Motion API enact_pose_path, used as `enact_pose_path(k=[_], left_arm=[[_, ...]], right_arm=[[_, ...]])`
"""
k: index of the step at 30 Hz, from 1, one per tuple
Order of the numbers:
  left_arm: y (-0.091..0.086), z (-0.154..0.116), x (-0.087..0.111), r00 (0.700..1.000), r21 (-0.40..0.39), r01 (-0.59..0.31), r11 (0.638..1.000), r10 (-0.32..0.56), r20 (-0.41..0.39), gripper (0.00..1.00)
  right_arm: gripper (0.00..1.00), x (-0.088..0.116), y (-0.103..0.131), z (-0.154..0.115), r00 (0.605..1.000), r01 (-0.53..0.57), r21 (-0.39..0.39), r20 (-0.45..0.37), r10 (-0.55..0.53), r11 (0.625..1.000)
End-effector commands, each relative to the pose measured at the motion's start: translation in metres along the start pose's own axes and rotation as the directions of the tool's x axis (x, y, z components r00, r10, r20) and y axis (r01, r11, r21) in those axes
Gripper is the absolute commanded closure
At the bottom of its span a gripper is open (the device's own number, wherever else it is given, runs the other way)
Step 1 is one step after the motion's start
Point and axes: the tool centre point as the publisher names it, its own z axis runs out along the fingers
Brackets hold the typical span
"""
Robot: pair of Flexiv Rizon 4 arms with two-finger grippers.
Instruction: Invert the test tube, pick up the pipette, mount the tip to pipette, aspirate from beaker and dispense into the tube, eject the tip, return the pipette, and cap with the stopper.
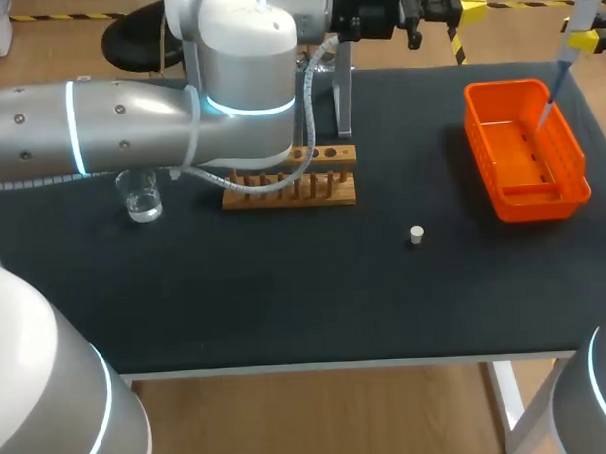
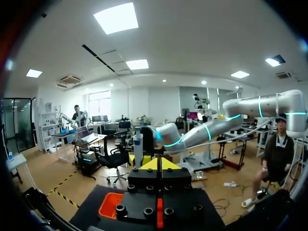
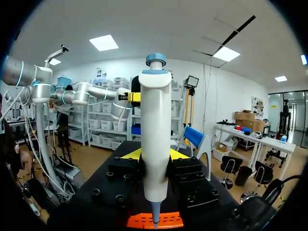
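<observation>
The right jaws were clamped on the body of the pipette (image 3: 155,134), one yellow tip on each side, holding it upright above the far right of the worktop (image 1: 285,287). Its slim tip (image 1: 548,107) hung over the orange bin (image 1: 541,204), which suggests the step in hand was ejecting the tip.

To do it well, the tip should sit well inside the bin's walls before release, low enough that it cannot bounce out, with the pipette kept vertical so it drops straight. From the head view it looked nearer the bin's right wall than its middle, so a small shift left would be safer.

The left jaws, raised beyond the far edge, looked closed, with nothing visible between them. The left arm (image 1: 130,128) crossed above the beaker (image 1: 143,198) and the wooden rack (image 1: 337,191). The stopper (image 1: 416,235) lay alone nearer the front, well apart from both. I could not make out the test tube in the rack.
</observation>
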Motion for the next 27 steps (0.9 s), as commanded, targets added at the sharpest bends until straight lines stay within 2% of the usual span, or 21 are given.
enact_pose_path(k=[1, 15, 27], left_arm=[[-0.003, 0.022, -0.005, 1.0, 0.011, -0.008, 1.0, 0.008, 0.016, 1.0], [-0.011, 0.075, -0.024, 0.999, 0.053, -0.039, 0.998, 0.039, 0.012, 1.0], [-0.017, 0.103, -0.042, 0.998, 0.063, -0.06, 0.996, 0.059, 0.016, 1.0]], right_arm=[[1.0, 0.002, 0.002, 0.001, 1.0, 0.0, 0.005, 0.005, 0.0, 1.0], [1.0, 0.002, 0.002, 0.001, 1.0, 0.0, 0.005, 0.005, 0.0, 1.0], [1.0, 0.002, 0.002, 0.001, 1.0, 0.0, 0.005, 0.005, 0.0, 1.0]])
